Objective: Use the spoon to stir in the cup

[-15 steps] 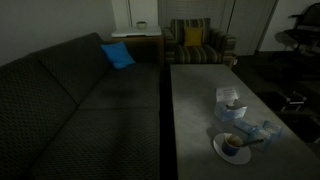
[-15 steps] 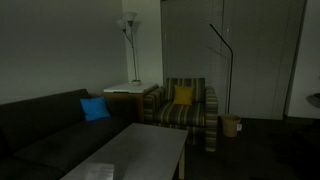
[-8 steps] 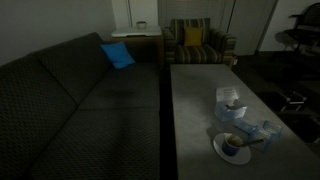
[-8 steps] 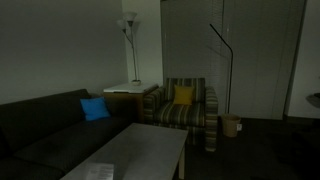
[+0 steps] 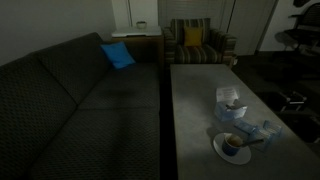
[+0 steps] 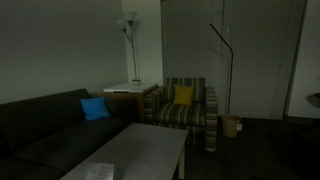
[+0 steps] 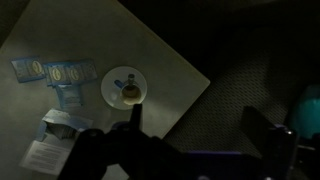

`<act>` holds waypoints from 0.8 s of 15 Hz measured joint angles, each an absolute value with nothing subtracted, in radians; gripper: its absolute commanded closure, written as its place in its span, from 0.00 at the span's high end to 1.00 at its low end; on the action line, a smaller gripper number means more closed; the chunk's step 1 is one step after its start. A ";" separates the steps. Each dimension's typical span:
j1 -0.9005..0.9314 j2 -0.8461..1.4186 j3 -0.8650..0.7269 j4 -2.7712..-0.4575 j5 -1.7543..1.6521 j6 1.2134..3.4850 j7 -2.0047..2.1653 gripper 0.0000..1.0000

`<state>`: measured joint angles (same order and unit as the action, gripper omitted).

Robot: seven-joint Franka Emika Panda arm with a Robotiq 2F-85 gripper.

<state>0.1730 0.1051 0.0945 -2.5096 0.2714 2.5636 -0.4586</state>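
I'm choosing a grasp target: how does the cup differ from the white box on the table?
The cup is small, round, tan inside and sits on a saucer; the white box is larger, angular and stands directly on the table. Only the box is pale outside.

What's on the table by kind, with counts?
cup: 1
saucer: 1
spoon: 1
white boxy container: 1
bluish see-through object: about 4
Total: about 8
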 measured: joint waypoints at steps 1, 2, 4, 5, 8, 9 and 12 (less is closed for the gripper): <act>0.164 0.135 0.100 -2.492 0.297 2.564 -0.473 1.00; 0.152 0.164 0.106 -2.474 0.319 2.564 -0.482 1.00; 0.135 0.208 0.114 -2.447 0.332 2.564 -0.490 1.00; 0.131 0.220 0.115 -2.439 0.332 2.564 -0.490 1.00; 0.127 0.223 0.121 -2.434 0.329 2.564 -0.487 1.00; 0.123 0.223 0.127 -2.434 0.316 2.564 -0.480 1.00; 0.124 0.232 0.130 -2.433 0.236 2.562 -0.419 1.00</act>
